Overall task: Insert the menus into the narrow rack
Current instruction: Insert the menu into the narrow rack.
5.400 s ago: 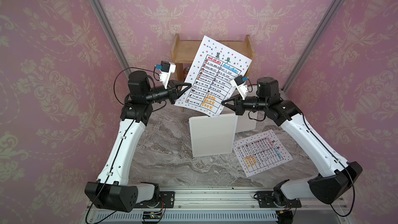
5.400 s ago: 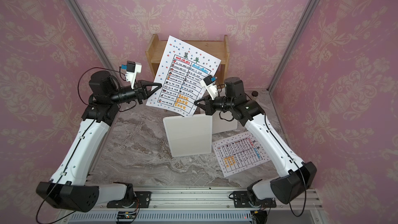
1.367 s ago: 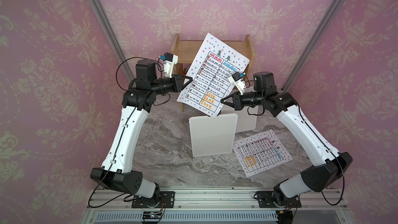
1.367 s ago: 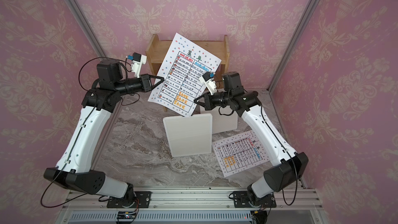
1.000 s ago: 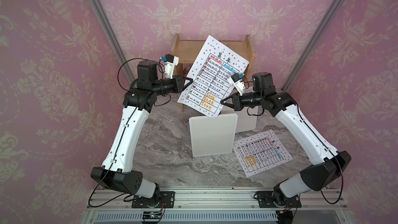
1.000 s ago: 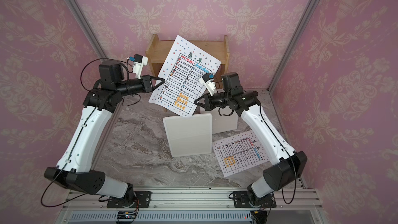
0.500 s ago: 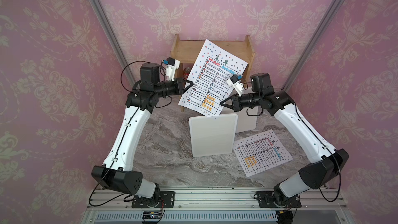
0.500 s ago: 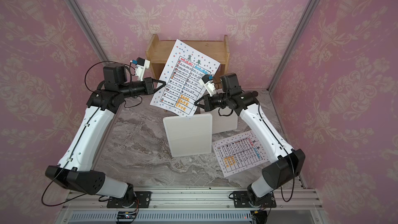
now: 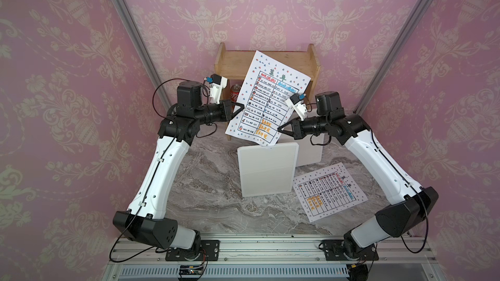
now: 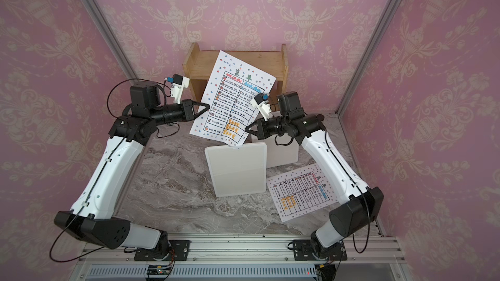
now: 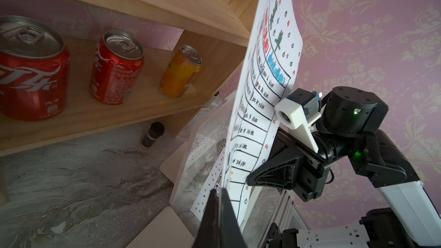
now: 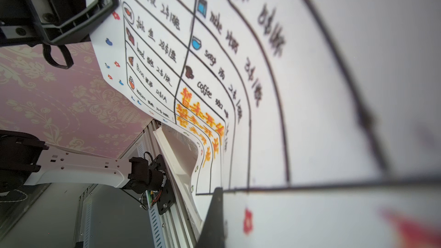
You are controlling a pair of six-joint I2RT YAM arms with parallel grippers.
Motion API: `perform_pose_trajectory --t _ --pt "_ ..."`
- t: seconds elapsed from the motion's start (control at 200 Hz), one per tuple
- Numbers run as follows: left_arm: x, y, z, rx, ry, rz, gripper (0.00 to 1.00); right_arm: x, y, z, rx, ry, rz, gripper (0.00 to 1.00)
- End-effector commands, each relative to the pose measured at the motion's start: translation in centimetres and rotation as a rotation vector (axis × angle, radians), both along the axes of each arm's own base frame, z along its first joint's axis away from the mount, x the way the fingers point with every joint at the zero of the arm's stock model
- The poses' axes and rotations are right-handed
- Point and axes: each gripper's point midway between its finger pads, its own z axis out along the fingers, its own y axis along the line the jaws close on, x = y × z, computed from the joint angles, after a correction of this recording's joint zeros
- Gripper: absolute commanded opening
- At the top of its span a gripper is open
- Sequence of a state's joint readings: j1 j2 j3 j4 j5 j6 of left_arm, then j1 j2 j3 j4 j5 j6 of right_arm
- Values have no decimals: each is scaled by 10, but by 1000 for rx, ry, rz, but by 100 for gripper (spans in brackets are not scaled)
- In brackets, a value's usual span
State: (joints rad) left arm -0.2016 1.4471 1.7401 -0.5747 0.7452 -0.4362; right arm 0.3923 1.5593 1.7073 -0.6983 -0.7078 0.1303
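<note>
We look down on the marbled desk [image 9: 211,185], with a wooden shelf [image 9: 235,62] at its 12 o'clock end. At the middle of the desk stands the narrow rack [image 9: 266,170], its white front panel facing us.

The raised menu [image 9: 270,95] hangs in the air between the two arms, in front of the shelf, with its top tilted toward 1 o'clock. Its lowest corner meets the rack's top rim, but we cannot tell whether it is inside the slot. The second menu [image 9: 328,191] lies flat on the desk at 4 o'clock from the rack, just beside it.

The left gripper [image 9: 242,107] is clamped on the raised menu's 9 o'clock edge. The right gripper [image 9: 280,128] is clamped on its 4 o'clock edge, low down.

In the left wrist view, two red cans [image 11: 115,67] and an orange can [image 11: 180,72] stand upright on the shelf board. A small dark bottle [image 11: 152,134] stands on the desk beside the shelf's side panel.
</note>
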Motion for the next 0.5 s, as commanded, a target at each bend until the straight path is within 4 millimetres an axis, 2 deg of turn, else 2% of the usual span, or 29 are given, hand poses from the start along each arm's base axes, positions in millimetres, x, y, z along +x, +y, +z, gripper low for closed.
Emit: perform_pose_trajectory --t 0.0,0.495 --pt "-7 0 14 1 -30 4 0 -5 -4 7 1 -28 11 0" --pt "-17 -4 30 -41 -24 -25 0 -9 -8 8 19 -38 19 0"
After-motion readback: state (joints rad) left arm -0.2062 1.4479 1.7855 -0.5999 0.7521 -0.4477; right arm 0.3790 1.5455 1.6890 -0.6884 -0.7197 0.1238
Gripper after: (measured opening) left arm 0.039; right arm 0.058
